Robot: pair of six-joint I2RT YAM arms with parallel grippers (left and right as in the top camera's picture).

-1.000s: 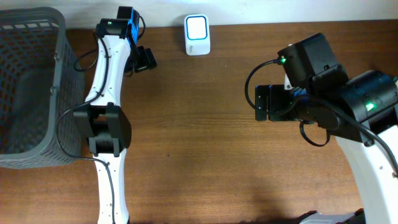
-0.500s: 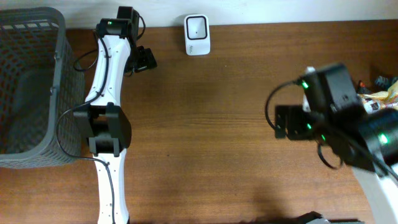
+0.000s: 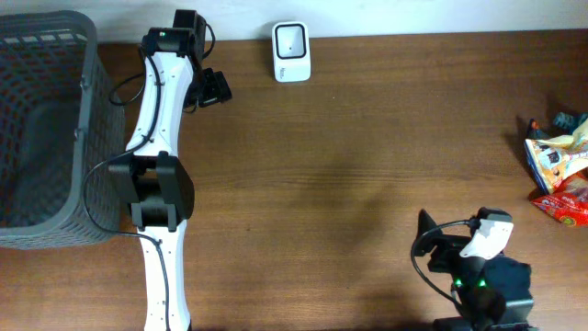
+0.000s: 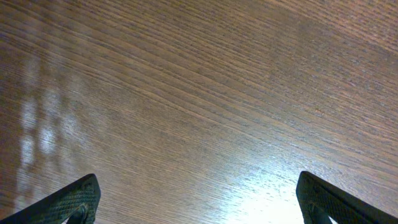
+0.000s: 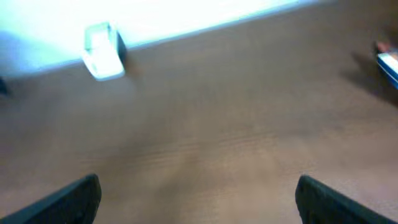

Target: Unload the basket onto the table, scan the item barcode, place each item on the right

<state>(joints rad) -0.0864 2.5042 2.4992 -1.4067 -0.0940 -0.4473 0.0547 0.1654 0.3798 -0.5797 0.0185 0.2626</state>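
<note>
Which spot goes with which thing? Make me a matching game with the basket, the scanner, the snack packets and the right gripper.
Things:
1. basket
2. scanner
3. snack packets
4. right gripper

Matches:
A. right edge of the table
B. open, holding nothing
C. left end
D. back edge

Pairs: 1-C, 2-D, 3-A, 4-B.

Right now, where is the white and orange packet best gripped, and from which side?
Probably its left end, from above and the left: the white and orange packet lies low, its left end free, while a red packet crowds its near side and the picture cuts off its right.
</note>
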